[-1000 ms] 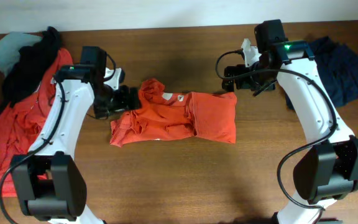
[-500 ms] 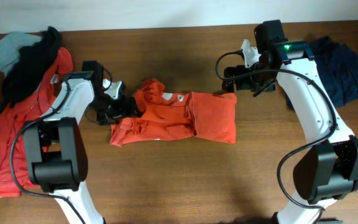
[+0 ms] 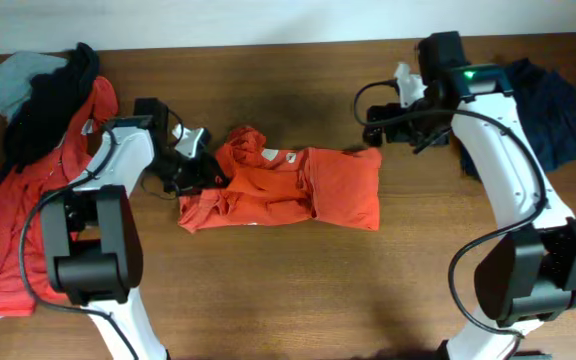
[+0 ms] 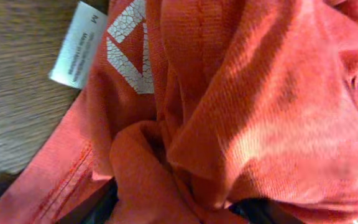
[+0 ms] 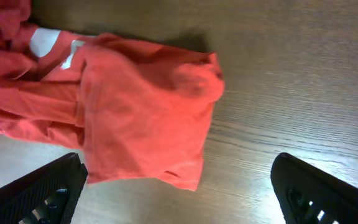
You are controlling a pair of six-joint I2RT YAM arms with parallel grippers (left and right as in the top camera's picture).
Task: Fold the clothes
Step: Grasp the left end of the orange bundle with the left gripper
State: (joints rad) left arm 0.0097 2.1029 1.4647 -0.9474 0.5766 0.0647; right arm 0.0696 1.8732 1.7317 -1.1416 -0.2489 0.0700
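Note:
An orange-red T-shirt [image 3: 298, 190] lies crumpled lengthwise across the middle of the table. My left gripper [image 3: 196, 170] is at its left, bunched end. In the left wrist view that gripper [image 4: 173, 208] has a thick fold of the T-shirt [image 4: 260, 93] between its dark fingers, which show only at the bottom edge, so a firm pinch cannot be made out. A white size label [image 4: 73, 46] and cracked white lettering [image 4: 129, 56] show beside the fold. My right gripper [image 3: 383, 125] hovers open above the shirt's right end [image 5: 135, 106], with cloth and wood in view between its fingers [image 5: 179, 193].
A heap of clothes [image 3: 38, 150] in orange-red, black and grey-blue covers the table's left end and hangs over its edge. A navy piece [image 3: 553, 110] lies at the back right, behind the right arm. Bare wood [image 3: 288, 290] runs along the front.
My left gripper has moved into the shirt's left end and its jaws have narrowed around a fold. The right gripper has drifted slightly to the right.

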